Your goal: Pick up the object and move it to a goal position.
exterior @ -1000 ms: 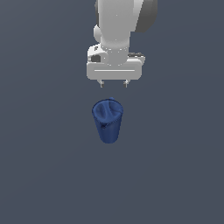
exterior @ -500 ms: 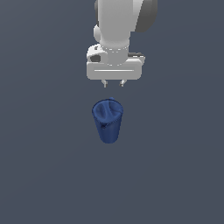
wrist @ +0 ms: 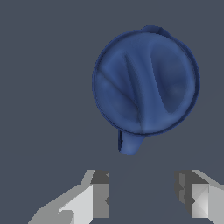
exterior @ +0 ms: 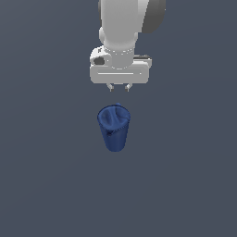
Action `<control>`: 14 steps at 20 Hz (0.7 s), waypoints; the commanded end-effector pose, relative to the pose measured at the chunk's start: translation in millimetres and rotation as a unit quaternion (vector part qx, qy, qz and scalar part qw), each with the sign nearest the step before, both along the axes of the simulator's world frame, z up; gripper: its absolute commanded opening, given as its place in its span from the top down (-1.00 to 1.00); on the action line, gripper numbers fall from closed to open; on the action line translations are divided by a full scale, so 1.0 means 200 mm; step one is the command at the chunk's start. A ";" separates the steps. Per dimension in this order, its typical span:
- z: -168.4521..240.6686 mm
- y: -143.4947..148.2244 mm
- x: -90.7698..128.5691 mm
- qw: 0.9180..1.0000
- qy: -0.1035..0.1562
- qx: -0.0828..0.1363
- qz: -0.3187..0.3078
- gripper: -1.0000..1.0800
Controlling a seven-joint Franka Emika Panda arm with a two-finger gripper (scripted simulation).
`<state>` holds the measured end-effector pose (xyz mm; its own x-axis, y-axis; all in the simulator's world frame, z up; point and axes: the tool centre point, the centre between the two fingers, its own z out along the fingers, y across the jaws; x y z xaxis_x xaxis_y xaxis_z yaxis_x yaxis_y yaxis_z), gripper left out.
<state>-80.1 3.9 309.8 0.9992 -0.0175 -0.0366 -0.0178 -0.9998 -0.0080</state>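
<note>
The object (exterior: 114, 127) is a dark blue tapered cup with a wide rim and a folded inner surface, standing on the grey floor. In the wrist view I look down into the object (wrist: 144, 83), whose small handle peeks out beneath the rim. My gripper (exterior: 119, 88) hangs above and just behind the cup, clear of it. Its two fingers are apart with nothing between them, so the gripper (wrist: 142, 197) is open. The cup lies ahead of the fingertips (wrist: 99, 197), not between them.
A plain dark grey floor (exterior: 46, 185) surrounds the cup on all sides. The white arm (exterior: 122, 32) rises straight above the gripper.
The two fingers have drawn closer together over the last second. The hand and the cup have stayed where they were.
</note>
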 end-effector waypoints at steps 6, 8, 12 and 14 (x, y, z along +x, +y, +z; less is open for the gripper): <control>-0.05 0.00 0.00 1.000 -0.014 -0.003 -0.022 -0.23; -0.07 -0.01 0.00 0.999 -0.021 -0.004 -0.032 -0.23; -0.13 -0.01 0.00 0.998 -0.038 -0.006 -0.056 -0.23; -0.16 -0.01 -0.01 0.996 -0.049 -0.006 -0.071 -0.23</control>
